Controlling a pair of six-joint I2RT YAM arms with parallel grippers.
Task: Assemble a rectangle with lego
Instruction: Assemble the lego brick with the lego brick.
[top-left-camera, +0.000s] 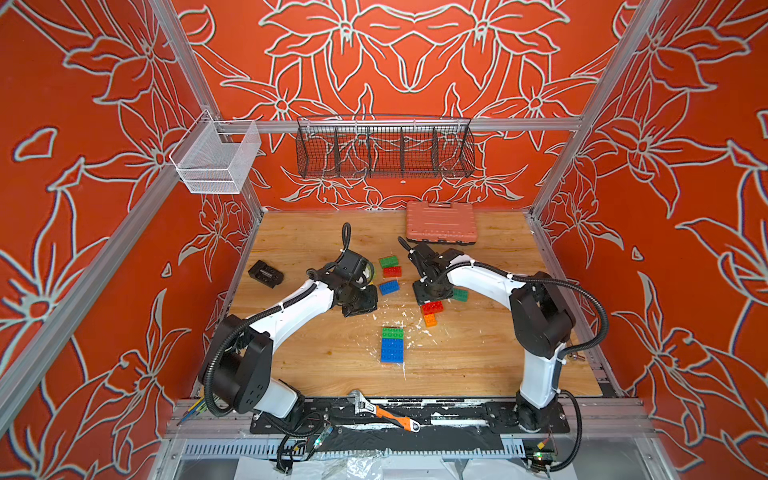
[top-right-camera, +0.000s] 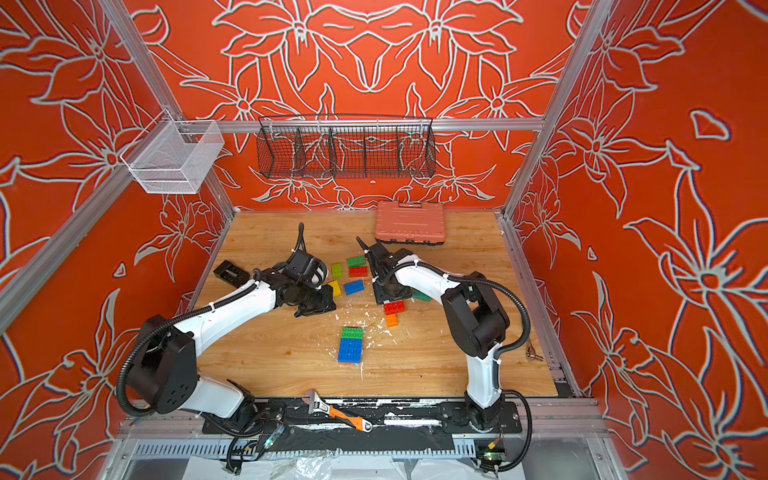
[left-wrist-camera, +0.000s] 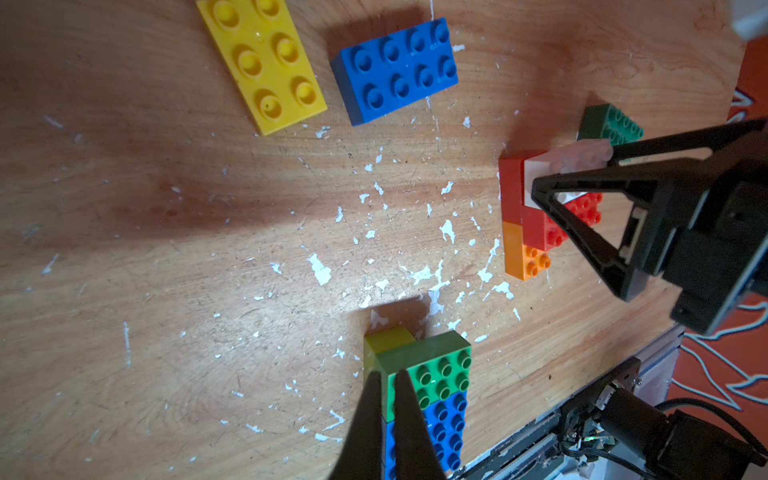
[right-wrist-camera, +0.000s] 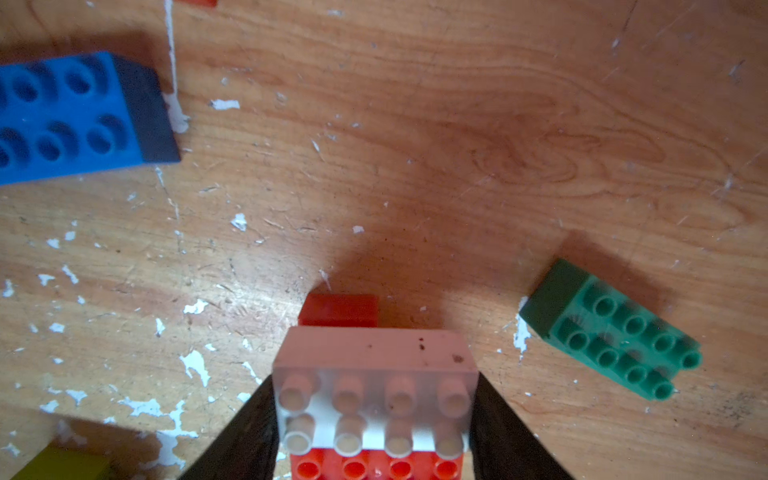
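My right gripper (right-wrist-camera: 374, 395) is shut on a white lego brick (right-wrist-camera: 374, 386), held by its two short ends. The brick is directly over a red brick (right-wrist-camera: 374, 467) that adjoins an orange one (left-wrist-camera: 525, 259); I cannot tell if the white one is seated on it. My left gripper (left-wrist-camera: 387, 376) is shut and holds nothing, hovering above the table to the left of that cluster. In both top views a joined green-and-blue slab (top-left-camera: 392, 345) lies near the table's middle front. Loose blue (left-wrist-camera: 395, 68), yellow (left-wrist-camera: 262, 62) and dark green (right-wrist-camera: 611, 332) bricks lie around.
A green (top-left-camera: 388, 261), a red (top-left-camera: 392, 272) and a lime brick (top-right-camera: 337, 270) lie behind the grippers. The salmon-pink case (top-left-camera: 440, 222) sits at the back. A black block (top-left-camera: 266, 273) lies at the left edge, and a wrench (top-left-camera: 384, 413) lies on the front rail.
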